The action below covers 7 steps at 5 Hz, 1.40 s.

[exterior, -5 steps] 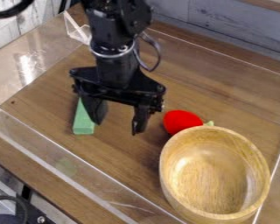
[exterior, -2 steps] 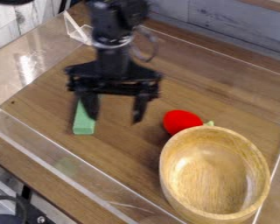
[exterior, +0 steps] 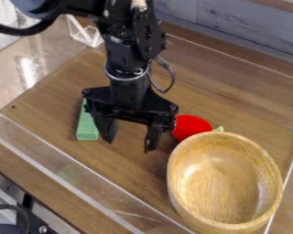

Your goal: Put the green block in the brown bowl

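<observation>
The brown bowl (exterior: pixel 225 179) sits nearest, at the right, upright on the wooden table (exterior: pixel 63 169). Just beyond its far-left rim lies a small red strawberry (exterior: pixel 192 125), seemingly touching the bowl, though the view is too coarse to be sure. To the left of the strawberry the gripper (exterior: pixel 131 139) points down with its jaws spread wide, holding nothing. The green block (exterior: pixel 87 124) lies flat on the table just left of the left finger, partly hidden behind it.
</observation>
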Each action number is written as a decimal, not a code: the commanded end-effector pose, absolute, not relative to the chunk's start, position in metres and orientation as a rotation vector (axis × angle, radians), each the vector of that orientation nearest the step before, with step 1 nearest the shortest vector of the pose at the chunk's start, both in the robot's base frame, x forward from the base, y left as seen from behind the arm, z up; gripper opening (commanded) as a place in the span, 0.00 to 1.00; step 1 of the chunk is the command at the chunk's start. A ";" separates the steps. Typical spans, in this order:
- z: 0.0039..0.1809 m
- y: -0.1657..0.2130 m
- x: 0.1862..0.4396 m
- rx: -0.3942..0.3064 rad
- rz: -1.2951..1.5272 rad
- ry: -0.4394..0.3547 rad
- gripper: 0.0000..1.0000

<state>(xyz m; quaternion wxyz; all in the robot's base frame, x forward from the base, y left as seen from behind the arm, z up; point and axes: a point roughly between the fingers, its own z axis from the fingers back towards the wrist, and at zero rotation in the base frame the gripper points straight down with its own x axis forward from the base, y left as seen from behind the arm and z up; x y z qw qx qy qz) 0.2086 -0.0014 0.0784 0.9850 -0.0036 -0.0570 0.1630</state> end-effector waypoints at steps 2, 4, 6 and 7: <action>0.090 0.055 0.221 -0.006 0.509 -0.171 1.00; 0.091 0.087 0.228 -0.031 0.574 -0.166 1.00; 0.075 0.086 0.230 -0.049 0.515 -0.165 0.00; 0.093 0.079 0.238 -0.050 0.505 -0.194 0.00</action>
